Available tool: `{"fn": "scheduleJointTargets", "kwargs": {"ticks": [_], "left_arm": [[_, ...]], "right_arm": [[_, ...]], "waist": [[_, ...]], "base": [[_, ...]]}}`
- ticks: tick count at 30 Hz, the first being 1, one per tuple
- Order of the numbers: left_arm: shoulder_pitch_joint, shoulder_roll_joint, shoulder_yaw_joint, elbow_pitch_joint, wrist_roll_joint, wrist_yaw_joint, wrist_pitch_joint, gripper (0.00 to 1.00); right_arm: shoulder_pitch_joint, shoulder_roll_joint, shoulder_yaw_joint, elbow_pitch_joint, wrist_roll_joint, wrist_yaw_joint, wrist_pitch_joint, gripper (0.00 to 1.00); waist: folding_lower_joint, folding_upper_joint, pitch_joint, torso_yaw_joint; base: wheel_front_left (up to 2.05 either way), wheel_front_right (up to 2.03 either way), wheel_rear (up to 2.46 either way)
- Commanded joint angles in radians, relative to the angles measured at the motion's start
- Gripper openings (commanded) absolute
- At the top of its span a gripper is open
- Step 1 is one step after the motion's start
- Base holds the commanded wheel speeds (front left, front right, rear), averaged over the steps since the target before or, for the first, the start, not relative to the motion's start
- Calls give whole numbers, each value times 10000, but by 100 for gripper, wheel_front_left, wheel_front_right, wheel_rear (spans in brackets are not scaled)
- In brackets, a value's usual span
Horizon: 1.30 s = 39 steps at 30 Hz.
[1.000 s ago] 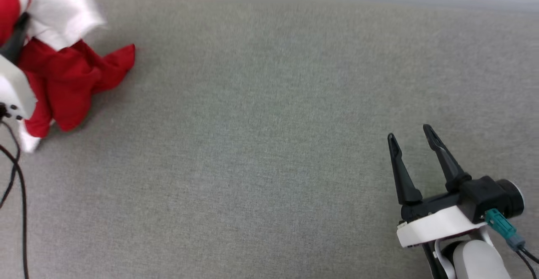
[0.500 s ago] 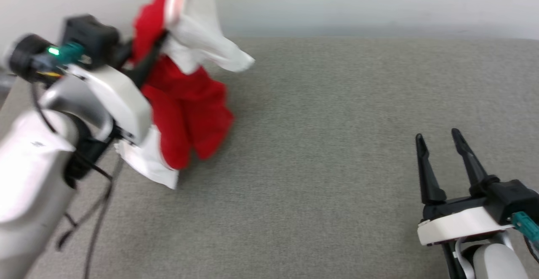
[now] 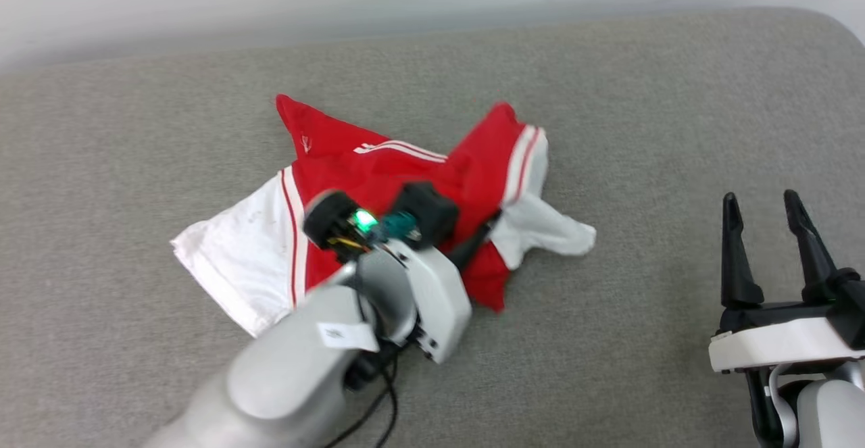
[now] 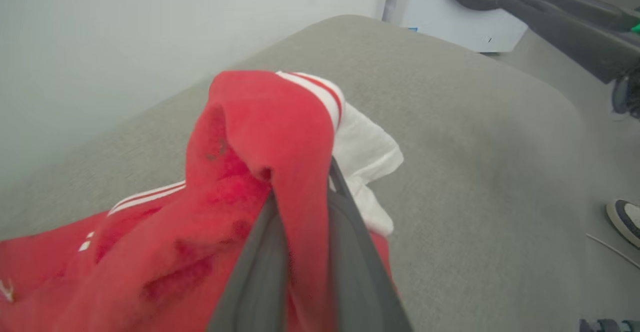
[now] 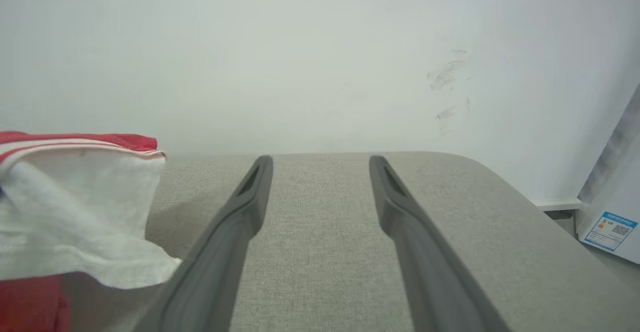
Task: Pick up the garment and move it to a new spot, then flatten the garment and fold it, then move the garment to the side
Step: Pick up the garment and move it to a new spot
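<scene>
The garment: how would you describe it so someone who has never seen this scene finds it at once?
On the grey upholstered surface, look left of centre, where the left gripper is shut on a fold of cloth. That crumpled heap is the garment: a red jersey with white sleeves and red-and-white striped trim, the only coloured thing there.

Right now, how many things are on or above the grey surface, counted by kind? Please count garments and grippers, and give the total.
Garments: 1, the red and white garment, lying crumpled on the grey surface.
Grippers: 2, the left gripper shut on the garment's red fabric, and the right gripper open, holding nothing.
Total: 3
</scene>
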Motion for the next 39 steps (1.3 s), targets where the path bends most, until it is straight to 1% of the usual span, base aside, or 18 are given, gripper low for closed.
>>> {"fn": "scheduleJointTargets", "kwargs": {"ticks": [1,3,4,5,6,9,12,16,20,22,26,31,32,33,36,39], "left_arm": [[114,-331,-274,511,202,-10,-186,0],[96,-720,-668,1244,477,-108,-325,0],[65,-926,-842,1586,585,-118,-420,3],[21,-1106,-968,1921,703,-131,-535,62],[0,-1247,-1083,2275,775,-162,-631,100],[-175,-1597,-1275,3058,941,-275,-1049,100],[-187,-1839,-1255,3522,916,-359,-1591,100],[-190,-1963,-1055,3807,772,-349,-2310,100],[6,-1860,-717,3707,542,-261,-2917,100],[134,-1658,-430,3533,401,-118,-3153,100],[509,-952,300,2950,325,429,-3515,100],[1474,278,1537,1590,509,1159,-3672,100],[1474,278,1537,1590,509,1159,-3672,100],[2144,598,2250,736,665,1439,-3669,100],[3471,915,3318,-387,1052,1754,-3663,100],[4751,890,4214,-1226,1581,1835,-3665,100]], "right_arm": [[-227,21,-78,-4,6,-9,-17,100],[-244,20,-51,37,35,-9,-17,100],[-250,21,-27,53,46,-9,-17,100],[-274,18,-11,60,58,-10,-17,100],[-294,18,5,61,72,-10,-19,100],[-270,20,5,95,96,-9,-19,100],[-97,20,63,181,53,-9,-19,100],[108,20,140,319,-92,-10,-19,100],[364,18,175,482,-200,-10,-17,100],[487,18,198,542,-293,-9,-17,100],[752,20,195,643,-348,-10,-19,100],[1013,17,45,538,-356,-10,-19,100],[1013,17,45,538,-356,-10,-19,100],[1105,20,45,494,-346,-9,-17,100],[1245,17,109,435,-346,-10,-19,100],[1416,17,163,437,-301,-10,-19,100]], "waist": [[0,-1,254,-272],[0,-1,330,-413],[0,-1,365,-475],[0,-1,389,-513],[0,-1,404,-545],[0,-1,391,-565],[0,-1,204,-427],[0,-1,-270,-98],[0,-1,-876,322],[0,-1,-1172,522],[0,-1,-1663,876],[0,-1,-1905,1220],[0,-1,-1905,1220],[0,-1,-1932,1309],[0,-1,-1967,1383],[0,-1,-1998,1422]], "base": [[0,0,0],[0,0,0],[0,0,0],[0,0,0],[0,0,0],[0,0,0],[0,0,0],[0,0,0],[0,0,0],[0,0,0],[0,0,0],[0,0,0],[0,0,0],[0,0,0],[0,0,0],[0,0,0]]}}
